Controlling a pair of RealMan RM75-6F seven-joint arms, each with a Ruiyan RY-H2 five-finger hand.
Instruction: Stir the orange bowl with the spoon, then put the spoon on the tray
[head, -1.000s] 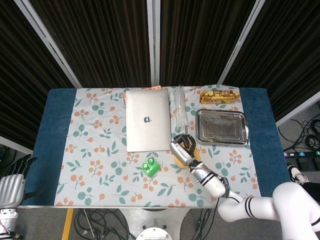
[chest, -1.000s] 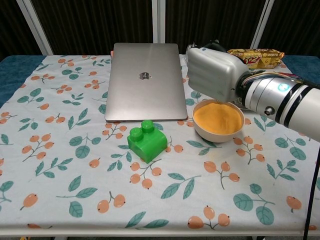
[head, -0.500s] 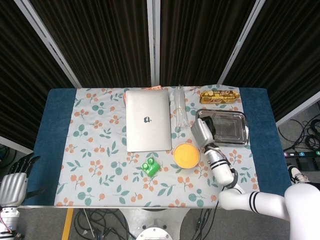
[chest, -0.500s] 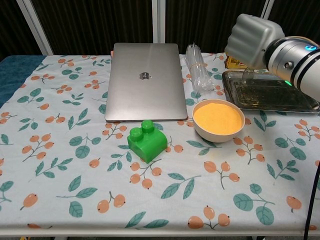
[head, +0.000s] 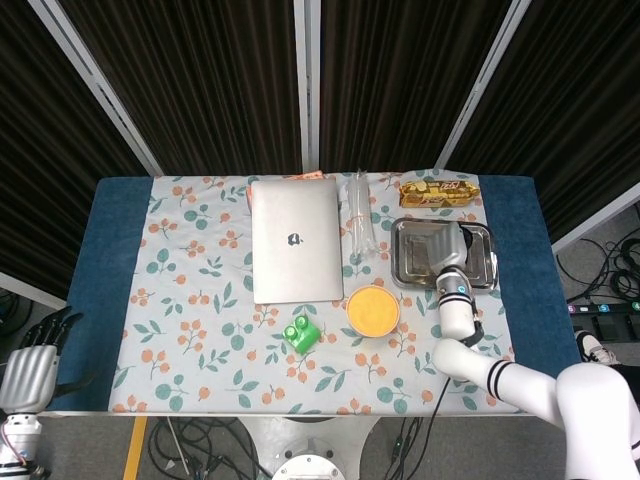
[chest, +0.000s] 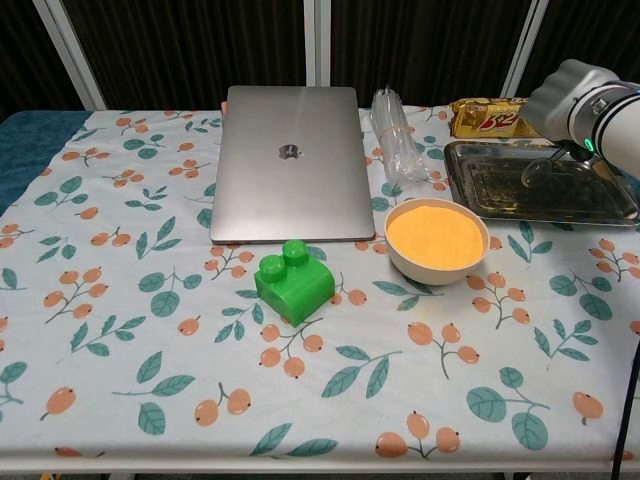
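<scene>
R hand (chest: 572, 96) holds clear plastic spoon (chest: 540, 170) over metal rectangular tray (chest: 470, 190), fingers hidden; orange round bowl (chest: 437, 240) near-left; L hand (head: 30, 362) fingers spread.

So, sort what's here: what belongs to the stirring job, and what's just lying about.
Job: orange bowl, spoon, tray, right hand holding the spoon.
Lying about: laptop, green block, snack packet, clear plastic item, left hand.
</scene>
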